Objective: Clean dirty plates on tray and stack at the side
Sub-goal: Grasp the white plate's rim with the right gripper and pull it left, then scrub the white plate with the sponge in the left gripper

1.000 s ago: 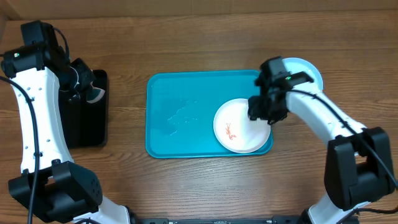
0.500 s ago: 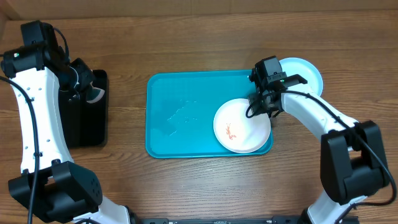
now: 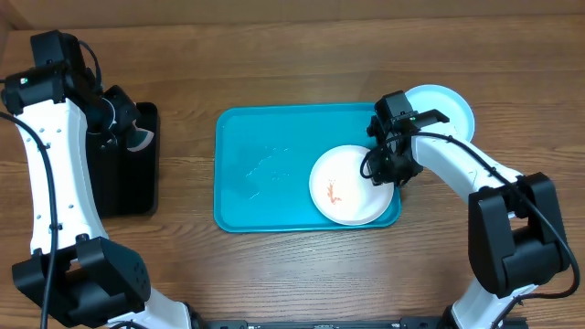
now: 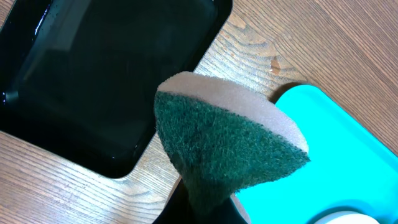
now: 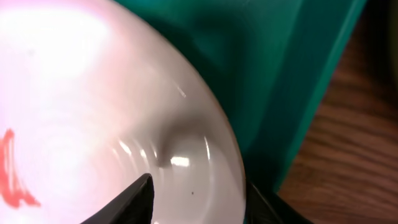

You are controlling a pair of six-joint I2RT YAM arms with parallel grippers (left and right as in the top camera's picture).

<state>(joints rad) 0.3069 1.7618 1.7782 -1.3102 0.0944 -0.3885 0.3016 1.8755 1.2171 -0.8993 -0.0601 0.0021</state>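
Step in hand appears to be gripping the white plate point(image 3: 343, 187), glossy with an orange-red smear left of centre, lying in the lower-right corner of the tray point(image 3: 265, 128). The right end effector point(image 5: 198, 200) straddles its right rim, one finger inside, one outside, but whether it pinches cannot be told. Left end effector point(image 3: 128, 130) is clamped on a green-faced sponge point(image 4: 230, 143) above the black tray point(image 4: 93, 74), upper left; next move likely needs a firm rim hold, then the sponge carried across to the smear.
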